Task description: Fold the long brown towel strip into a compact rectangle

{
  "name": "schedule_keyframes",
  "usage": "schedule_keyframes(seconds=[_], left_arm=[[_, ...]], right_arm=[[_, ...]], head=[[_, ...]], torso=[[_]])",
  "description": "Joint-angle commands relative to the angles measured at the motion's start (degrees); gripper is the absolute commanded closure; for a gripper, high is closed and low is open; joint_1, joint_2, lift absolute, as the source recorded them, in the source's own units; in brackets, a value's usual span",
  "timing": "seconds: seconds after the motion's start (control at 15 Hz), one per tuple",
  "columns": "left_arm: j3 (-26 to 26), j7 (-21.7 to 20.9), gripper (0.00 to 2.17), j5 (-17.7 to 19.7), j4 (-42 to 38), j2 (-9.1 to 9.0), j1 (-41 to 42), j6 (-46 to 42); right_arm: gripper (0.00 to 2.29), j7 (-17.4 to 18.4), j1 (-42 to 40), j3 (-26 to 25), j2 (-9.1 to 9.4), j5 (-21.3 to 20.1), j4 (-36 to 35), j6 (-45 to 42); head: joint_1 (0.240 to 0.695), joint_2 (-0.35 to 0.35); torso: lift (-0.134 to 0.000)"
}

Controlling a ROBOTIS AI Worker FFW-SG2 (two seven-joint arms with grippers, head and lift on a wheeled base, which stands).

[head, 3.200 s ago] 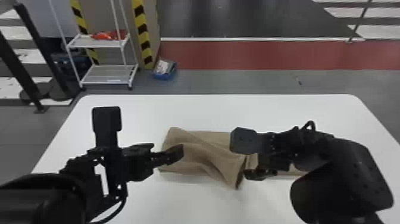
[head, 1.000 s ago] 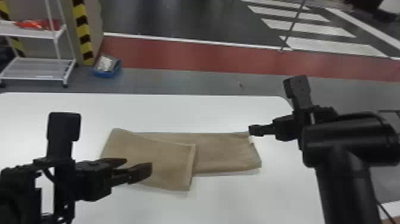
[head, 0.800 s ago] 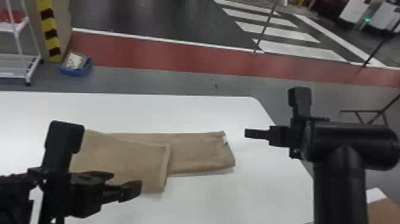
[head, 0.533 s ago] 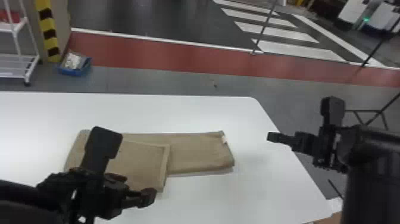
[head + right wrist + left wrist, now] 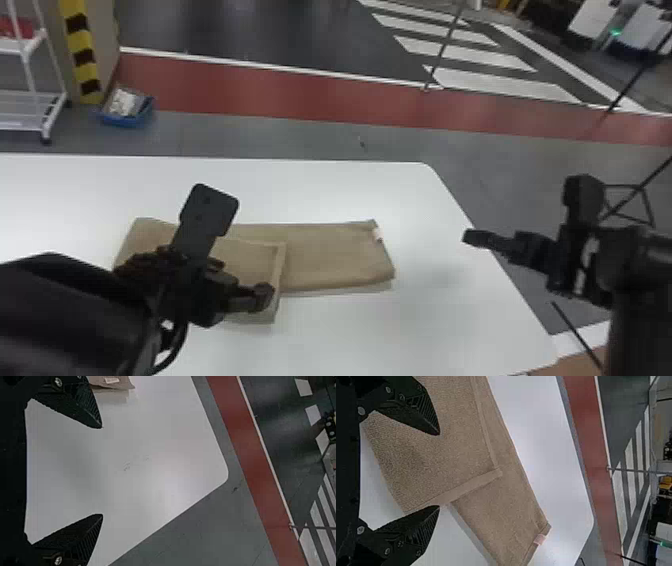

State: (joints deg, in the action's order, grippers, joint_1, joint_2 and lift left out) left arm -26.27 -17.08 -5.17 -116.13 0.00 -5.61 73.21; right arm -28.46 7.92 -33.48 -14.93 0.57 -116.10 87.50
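one brown towel strip (image 5: 335,255), partly hidden behind left gripper (image 5: 245,282). poised above towel, jaws apart; right gripper (image 5: 472,238), held out near worktop (image 5: 425,320) edge, jaws likewise apart.

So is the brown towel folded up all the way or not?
Only partly: the brown towel has its left end folded over, while the right part extends past that flap's edge.
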Motion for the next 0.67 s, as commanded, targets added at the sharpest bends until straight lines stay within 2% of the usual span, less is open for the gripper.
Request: schedule_keyframes(seconds=[0.0, 0.27, 0.33, 0.4, 0.47, 0.6], left_arm=[[2.10, -0.58, 0.27, 0.34, -0.24, -0.15, -0.37, -0.47], [9.22, -1.99, 0.27, 2.45, -0.94, -0.15, 0.07, -0.47], [10.80, -2.25, 0.27, 3.15, -1.38, -0.15, 0.16, -0.47], [12.12, -2.61, 0.27, 3.41, -1.91, -0.15, 0.25, -0.47], [13.35, -2.69, 0.27, 3.59, -2.43, -0.15, 0.42, -0.65], [15.81, -2.61, 0.27, 4.21, -2.79, -0.15, 1.30, -3.29]], right_arm=[[0.10, -0.01, -0.53, 5.88, 2.72, 0.13, -0.80, -0.17], [0.10, 0.95, -0.10, 19.59, 8.96, -1.54, -5.28, 1.59], [0.10, 0.95, -0.01, 23.28, 11.15, -2.94, -5.54, 1.59], [0.10, 0.95, 0.17, 26.36, 13.70, -4.17, -5.46, 0.71], [0.10, 0.95, 0.17, 28.64, 14.98, -5.32, -4.23, -0.35], [0.10, 0.87, 1.14, 30.67, 14.98, -6.28, 0.43, -4.74]], head=[[0.695, -0.350], [0.695, -0.350], [0.695, -0.350], [0.695, -0.316], [0.695, -0.279], [0.695, -0.195]], torso=[[-0.124], [-0.124], [-0.124], [-0.124], [-0.124], [-0.124]])
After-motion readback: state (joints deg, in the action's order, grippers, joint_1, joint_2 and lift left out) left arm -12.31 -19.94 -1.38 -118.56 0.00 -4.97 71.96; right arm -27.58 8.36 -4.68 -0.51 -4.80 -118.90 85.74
